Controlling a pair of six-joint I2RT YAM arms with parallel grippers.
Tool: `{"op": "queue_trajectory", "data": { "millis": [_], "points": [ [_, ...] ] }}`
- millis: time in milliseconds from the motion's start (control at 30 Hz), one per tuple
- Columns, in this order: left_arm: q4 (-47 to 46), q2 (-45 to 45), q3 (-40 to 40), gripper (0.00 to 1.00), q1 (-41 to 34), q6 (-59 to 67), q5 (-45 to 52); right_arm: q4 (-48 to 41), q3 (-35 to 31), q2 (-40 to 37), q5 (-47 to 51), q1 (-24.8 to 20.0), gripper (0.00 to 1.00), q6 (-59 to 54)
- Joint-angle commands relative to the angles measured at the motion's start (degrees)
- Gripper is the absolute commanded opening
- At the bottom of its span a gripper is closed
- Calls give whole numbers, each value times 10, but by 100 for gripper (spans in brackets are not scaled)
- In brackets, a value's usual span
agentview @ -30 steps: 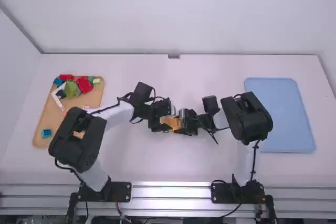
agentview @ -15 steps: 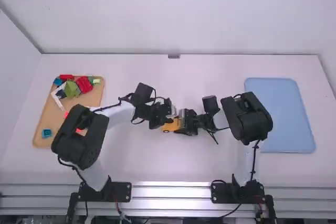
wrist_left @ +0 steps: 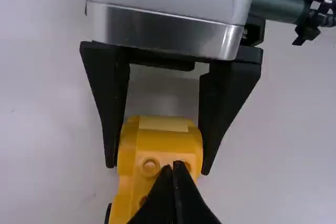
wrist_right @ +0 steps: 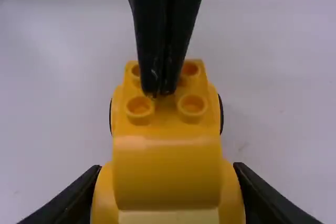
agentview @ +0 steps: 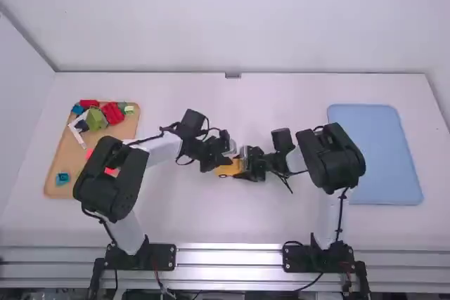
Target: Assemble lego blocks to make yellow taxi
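Observation:
At the middle of the table in the high view, my left gripper (agentview: 219,161) is over the left part of the yellow car body (agentview: 228,168), and my right gripper (agentview: 245,166) is at its right end. The left wrist view has my left gripper (wrist_left: 175,165) shut, its tips together over the studs of the yellow body (wrist_left: 160,142). In the right wrist view, my right gripper (wrist_right: 167,195) is shut on the rounded end of the yellow body (wrist_right: 168,169), one finger on either side. Four-stud top and dark wheel edges show beyond, partly covered by the left fingertips.
A tan tray (agentview: 62,147) at the far left bears red, green, blue and white pieces, with a blue block (agentview: 62,178) near its front. The left forearm passes over its right side. A light blue tray (agentview: 375,156) lies at the right.
The left gripper has closed, uncovering more of the yellow body's near side. The left arm's elbow has moved a little to the right. The right arm has stayed still.

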Motion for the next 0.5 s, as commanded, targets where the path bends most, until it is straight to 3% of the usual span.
{"op": "queue_trajectory", "data": {
  "millis": [0,67,100,133,167,200,367,467],
  "points": [
    [-23,-40,0,2,3,0,-35,-1,1,7,-1,-1,50,12],
    [-27,-78,9,4,4,-5,-49,-1,2,7,-1,-1,50,12],
    [-23,-98,10,15,3,-23,-64,1,1,7,-1,-1,50,12],
    [-21,-123,9,62,3,-43,-90,3,1,7,-2,-1,50,12],
    [-22,-130,9,87,3,-48,-98,4,1,7,-2,-1,50,12],
    [-24,-154,8,99,6,-71,-133,9,2,7,-1,-1,50,19],
    [-24,-208,8,99,7,-189,-278,82,1,-2,3,-5,51,113],
    [-14,-218,8,99,7,-263,-345,83,1,-29,26,-20,52,150]
  ]
}}
